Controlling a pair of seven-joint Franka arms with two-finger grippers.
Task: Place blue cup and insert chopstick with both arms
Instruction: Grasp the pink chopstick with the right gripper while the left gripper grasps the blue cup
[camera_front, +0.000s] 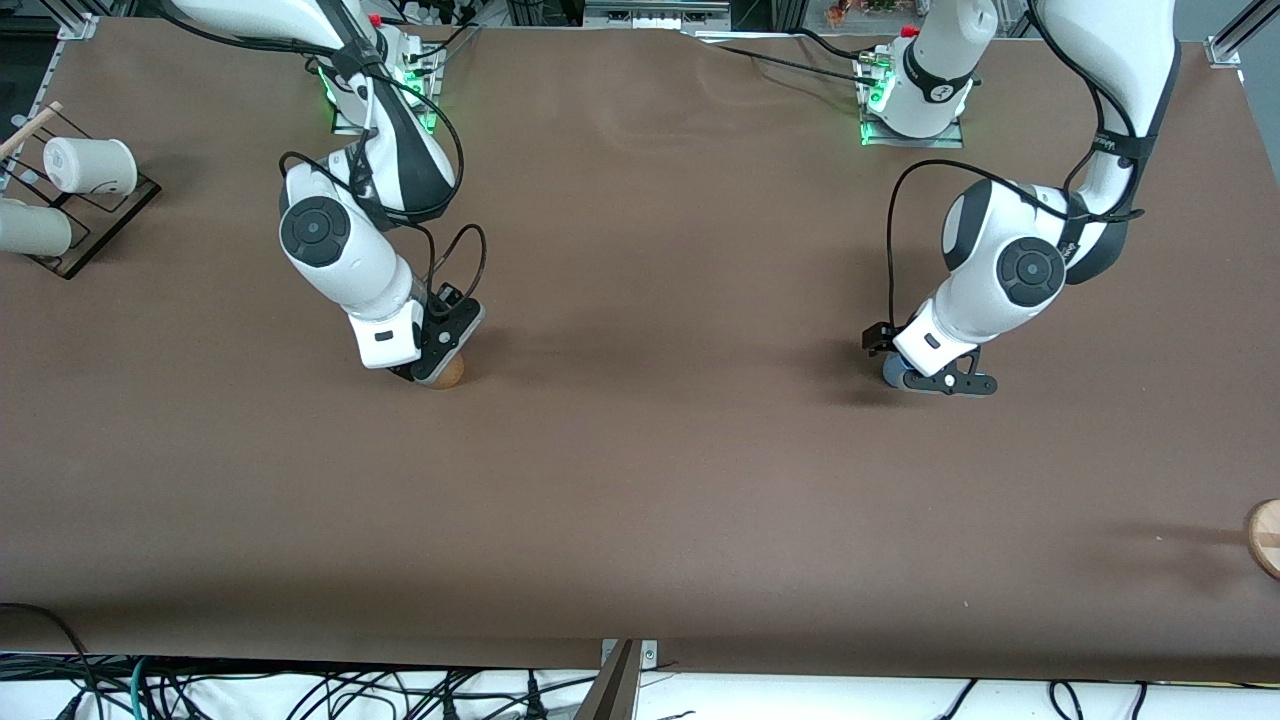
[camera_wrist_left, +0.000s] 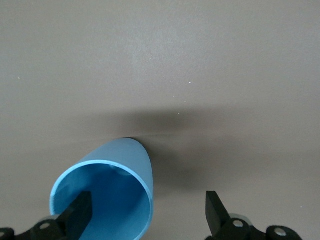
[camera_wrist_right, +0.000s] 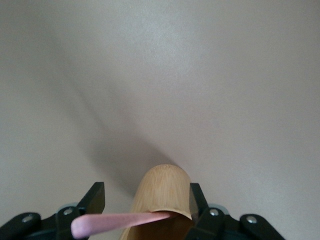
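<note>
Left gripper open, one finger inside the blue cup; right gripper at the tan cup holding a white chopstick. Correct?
Not quite: the chopstick is pink, not white, per the right wrist view. The rest holds: left gripper open with one finger in the blue cup, right gripper at the tan cup.

The blue cup (camera_wrist_left: 107, 192) looks like smooth plastic with a soft sheen. The tan cup (camera_wrist_right: 162, 200) shows fine wood grain, matt. The chopstick (camera_wrist_right: 117, 222) is smooth pink, plastic by the look. The table (camera_front: 660, 470) wears a matt brown covering, faintly rippled near the arms' bases. Both arms have glossy white shells.
</note>
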